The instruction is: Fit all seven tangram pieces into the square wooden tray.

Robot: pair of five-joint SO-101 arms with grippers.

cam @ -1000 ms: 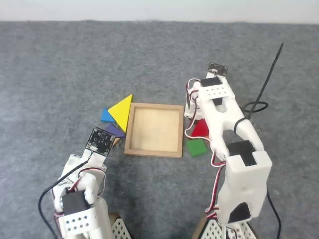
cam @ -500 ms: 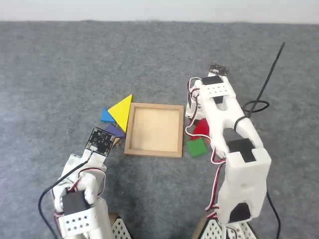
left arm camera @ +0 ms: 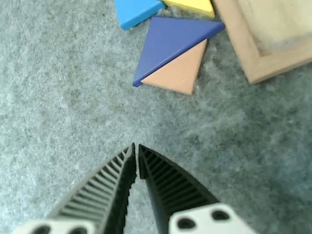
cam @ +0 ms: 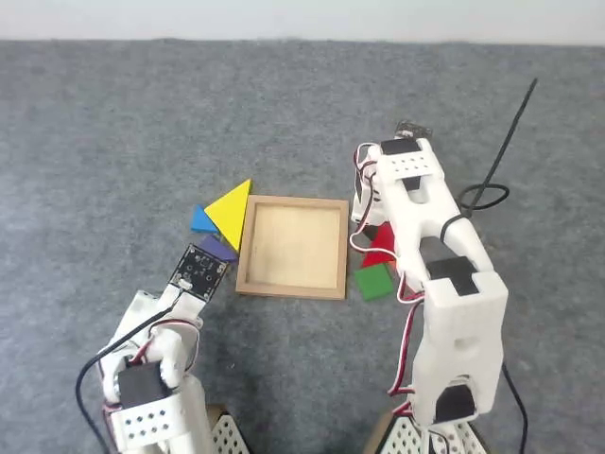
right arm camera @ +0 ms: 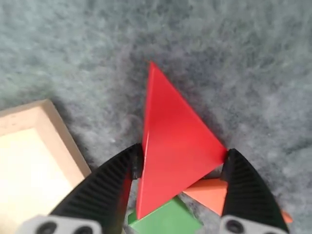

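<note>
Your right claw (right arm camera: 183, 157) pinches the red triangle (right arm camera: 173, 141) across slanted edges at 3 o'clock of the wooden tray (cam: 293, 200), so it may pivot loose or nudge the adjoining green square (cam: 374, 281); your left claw (left arm camera: 136, 151) sits closed, empty.

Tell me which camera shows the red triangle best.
The right wrist view: the red triangle lies close up, touched on both sides by the fingers of the right end effector. In the high view a red sliver peeks out beside the right arm. The left wrist view faces other pieces.
</note>
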